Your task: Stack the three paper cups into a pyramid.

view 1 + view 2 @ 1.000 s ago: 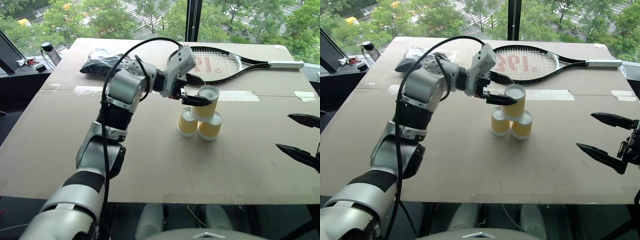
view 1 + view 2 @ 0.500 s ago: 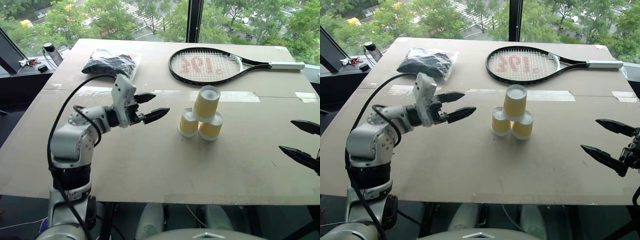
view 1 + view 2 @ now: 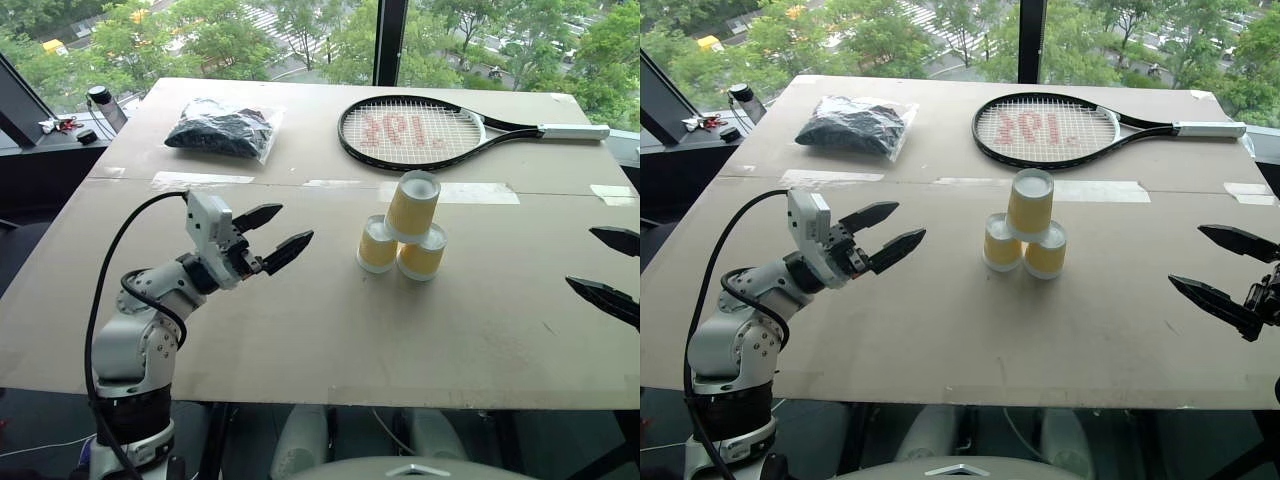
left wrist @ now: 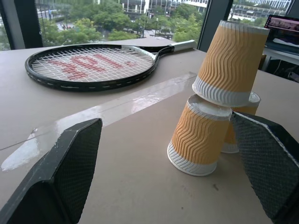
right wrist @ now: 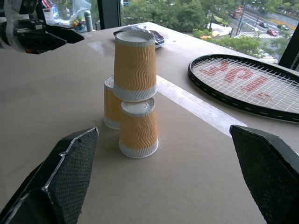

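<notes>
From the head views, the three cups [image 3: 402, 235] stand upside down as a pyramid near the middle of the tabletop [image 3: 330, 340], two side by side and touching, the third resting on their white bottoms. The left hand [image 3: 273, 236] hangs well to the left of the cups, its fingers spread apart and holding nothing, pointing toward them. The right hand [image 3: 1220, 270] sits at the right edge, well apart from the cups, fingers also spread and empty. Beyond the cups lies a racket [image 3: 440, 130], and a dark bag [image 3: 222, 128] sits at the far left. In the left wrist view, the pyramid [image 4: 216, 93] shows between the two wide-set fingers [image 4: 65, 172], closer to one of them, with the racket [image 4: 93, 67] behind. In the right wrist view, the cups [image 5: 133, 93] stand ahead, between the parted fingers [image 5: 56, 182], clear of both, and the left hand [image 5: 42, 37] shows farther off beyond them.
</notes>
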`<act>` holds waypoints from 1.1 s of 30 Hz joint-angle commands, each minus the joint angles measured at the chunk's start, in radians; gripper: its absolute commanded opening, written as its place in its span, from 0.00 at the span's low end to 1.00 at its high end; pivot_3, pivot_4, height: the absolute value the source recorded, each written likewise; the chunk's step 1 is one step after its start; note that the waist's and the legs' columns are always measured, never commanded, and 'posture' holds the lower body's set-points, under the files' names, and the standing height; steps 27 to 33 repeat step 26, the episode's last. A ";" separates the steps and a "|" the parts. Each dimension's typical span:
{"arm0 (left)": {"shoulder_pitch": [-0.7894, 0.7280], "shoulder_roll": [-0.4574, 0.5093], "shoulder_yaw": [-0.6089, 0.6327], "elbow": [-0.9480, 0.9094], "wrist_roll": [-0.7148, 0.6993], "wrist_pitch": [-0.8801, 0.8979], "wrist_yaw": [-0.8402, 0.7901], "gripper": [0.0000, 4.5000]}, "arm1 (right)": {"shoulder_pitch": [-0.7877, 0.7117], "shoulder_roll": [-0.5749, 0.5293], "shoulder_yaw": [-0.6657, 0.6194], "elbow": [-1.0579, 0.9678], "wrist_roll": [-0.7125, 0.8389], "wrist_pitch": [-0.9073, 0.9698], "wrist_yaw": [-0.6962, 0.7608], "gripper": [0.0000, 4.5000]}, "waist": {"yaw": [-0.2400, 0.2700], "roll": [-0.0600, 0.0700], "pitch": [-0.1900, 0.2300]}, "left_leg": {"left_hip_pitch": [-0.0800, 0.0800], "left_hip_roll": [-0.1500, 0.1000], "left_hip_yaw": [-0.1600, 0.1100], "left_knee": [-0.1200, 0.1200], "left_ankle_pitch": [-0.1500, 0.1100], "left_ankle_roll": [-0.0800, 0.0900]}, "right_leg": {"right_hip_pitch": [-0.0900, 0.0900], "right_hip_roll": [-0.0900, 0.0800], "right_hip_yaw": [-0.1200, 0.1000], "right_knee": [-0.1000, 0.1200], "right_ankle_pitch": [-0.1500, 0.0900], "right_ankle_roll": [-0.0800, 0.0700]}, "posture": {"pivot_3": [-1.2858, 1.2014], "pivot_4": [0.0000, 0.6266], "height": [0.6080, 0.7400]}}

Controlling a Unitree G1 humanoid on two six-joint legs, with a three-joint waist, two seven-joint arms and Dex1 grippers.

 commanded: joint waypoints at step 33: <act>0.395 0.250 0.159 0.039 -0.115 -0.060 -0.181 1.00 | 0.245 -0.015 -0.194 0.107 -0.082 -0.031 0.089 1.00 | -0.003 0.000 0.000 | 0.002 0.000 0.002 -0.002 -0.003 0.005 | 0.000 0.000 0.001 -0.001 0.000 -0.001 | 0.52 0.24 1.00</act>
